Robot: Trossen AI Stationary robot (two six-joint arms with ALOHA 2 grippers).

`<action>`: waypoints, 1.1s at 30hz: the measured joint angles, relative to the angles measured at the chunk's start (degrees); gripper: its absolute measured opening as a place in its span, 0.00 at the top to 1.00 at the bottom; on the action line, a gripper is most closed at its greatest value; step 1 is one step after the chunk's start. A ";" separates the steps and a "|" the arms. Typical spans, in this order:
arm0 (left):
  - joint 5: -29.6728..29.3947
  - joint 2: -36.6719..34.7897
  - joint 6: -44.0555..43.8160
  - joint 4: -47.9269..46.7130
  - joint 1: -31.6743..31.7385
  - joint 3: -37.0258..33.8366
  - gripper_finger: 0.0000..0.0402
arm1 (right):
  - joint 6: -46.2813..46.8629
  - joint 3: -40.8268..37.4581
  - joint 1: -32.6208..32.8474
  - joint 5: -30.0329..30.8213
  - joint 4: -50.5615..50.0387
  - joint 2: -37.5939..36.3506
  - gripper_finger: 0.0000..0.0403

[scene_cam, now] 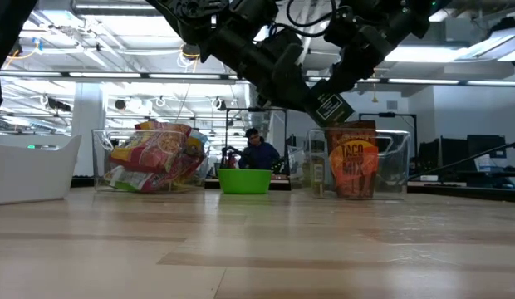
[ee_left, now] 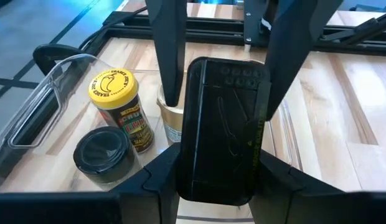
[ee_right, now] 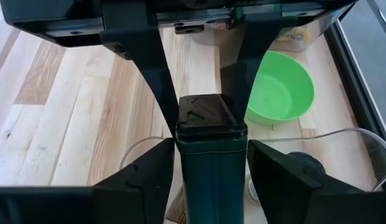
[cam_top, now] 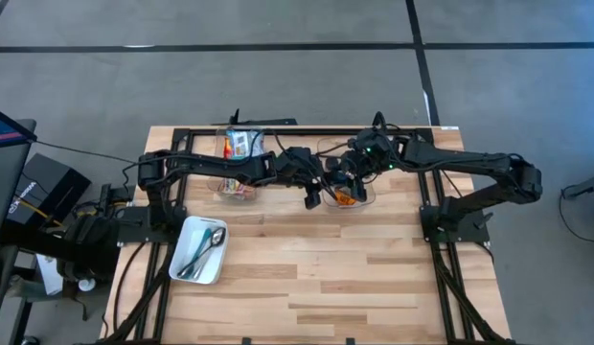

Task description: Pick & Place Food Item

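Going left to right: the white rectangular tray (cam_top: pixel 198 251) with spoons sits lower left of the high view, out of the way. At centre, the left gripper (ee_left: pixel 215 124) and right gripper (ee_right: pixel 202 118) are both clamped on the dark rectangular tin with a black lid (ee_left: pixel 221 127), looks like a handover above the clear plastic bin (scene_cam: pixel 357 162). Pouch in there reads "TACO MIX".
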 joint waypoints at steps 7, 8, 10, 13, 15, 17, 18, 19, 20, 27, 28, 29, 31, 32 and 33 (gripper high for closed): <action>0.07 0.00 -0.02 0.05 0.00 0.00 0.65 | -0.16 0.00 0.00 -0.06 -0.14 0.00 0.66; 0.11 0.00 -0.02 0.02 0.00 0.00 0.65 | -0.21 0.00 0.00 -0.13 -0.18 0.00 0.68; 0.20 0.00 -0.02 -0.08 0.00 -0.02 0.65 | -0.22 0.00 0.00 -0.13 -0.20 0.00 0.72; 0.15 0.00 -0.04 -0.05 0.07 -0.02 0.64 | -0.18 -0.02 0.00 -0.11 -0.15 0.00 0.73; 0.08 0.00 -0.02 0.04 0.06 -0.02 0.63 | 0.00 -0.02 0.00 -0.08 -0.06 0.00 0.71; 0.01 0.00 -0.02 0.12 0.05 -0.02 0.61 | 0.06 -0.02 0.00 -0.07 0.01 0.00 0.69; 0.00 0.00 -0.02 0.12 0.06 -0.02 0.60 | 0.07 -0.02 -0.01 0.02 0.08 0.01 0.68; 0.00 0.00 -0.02 0.12 0.06 -0.02 0.59 | 0.07 -0.02 -0.08 0.02 0.14 0.02 0.68; 0.00 0.00 -0.02 0.08 0.05 -0.02 0.58 | 0.06 -0.02 -0.19 0.02 0.24 0.02 0.68; 0.00 0.00 -0.02 -0.39 0.07 -0.02 0.42 | -0.18 -0.02 -0.85 0.26 0.47 0.02 0.74; 0.00 -0.20 -0.01 -0.96 0.10 -0.02 0.40 | -0.33 -0.02 -0.98 0.26 0.47 0.02 0.74; -0.04 -0.65 -0.02 -2.42 0.23 -0.08 0.38 | -0.42 -0.02 -1.03 0.26 0.45 0.02 0.73; -0.70 -1.49 -0.01 -3.14 0.32 -0.13 0.36 | -0.45 -0.02 -1.52 0.26 0.47 0.02 0.71; -1.08 -2.19 0.00 -4.67 0.52 -0.13 0.35 | -0.47 -0.02 -1.80 0.24 0.53 0.00 0.70; -1.46 -2.83 -0.02 -5.15 0.67 -0.13 0.35 | -0.47 -0.02 -2.11 0.24 0.68 -0.04 0.70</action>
